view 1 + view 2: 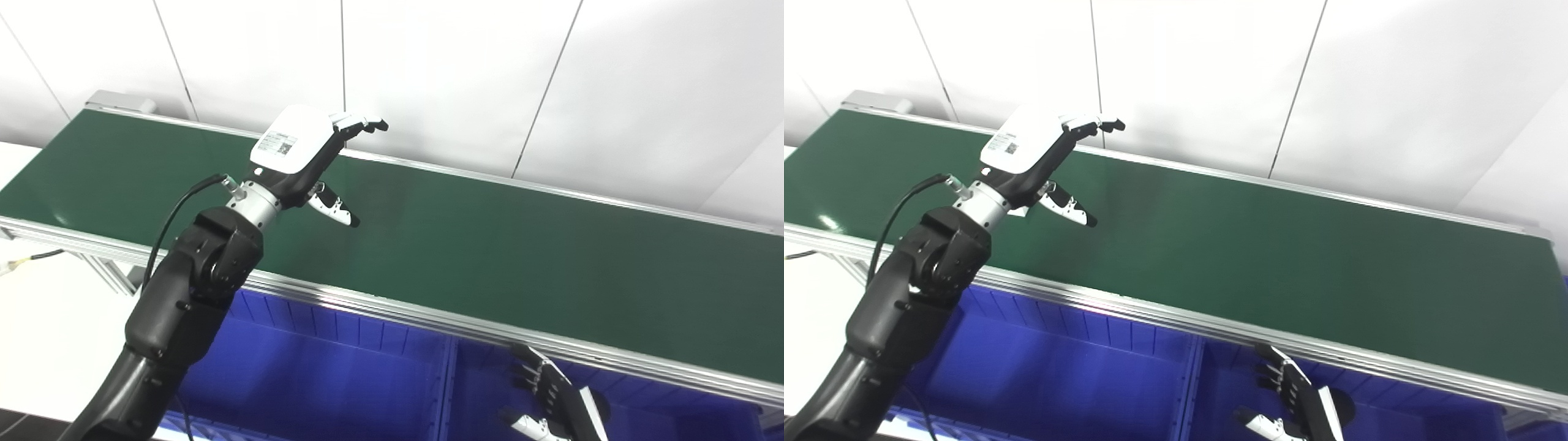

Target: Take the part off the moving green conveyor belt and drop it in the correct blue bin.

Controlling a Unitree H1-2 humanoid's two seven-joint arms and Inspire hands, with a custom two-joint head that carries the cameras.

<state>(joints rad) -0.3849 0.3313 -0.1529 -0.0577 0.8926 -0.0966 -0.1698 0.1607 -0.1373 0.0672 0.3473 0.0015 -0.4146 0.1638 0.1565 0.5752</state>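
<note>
Left hand [300, 160] raised above the green conveyor belt [490, 257], toward its left end. Fingers [361, 124] stretched out flat and apart, thumb [334, 208] splayed down toward the belt surface; the hand is wide and holds nothing. White back plate faces up, with a small label on it.

Right hand [554, 401] low, below the belt's near rail, over the right blue bin [661, 407]. Fingers spread and apart, nothing between them.

A white item shows partly on the belt, beneath the left wrist; none in either hand.

Two blue bins sit side by side under the near rail; the left blue bin [318, 373] lies beneath the left forearm. Bin floors are dark and partly hidden by the arms, so any contents possibly go unseen.

White panelled wall [465, 67] behind the belt's far edge.
</note>
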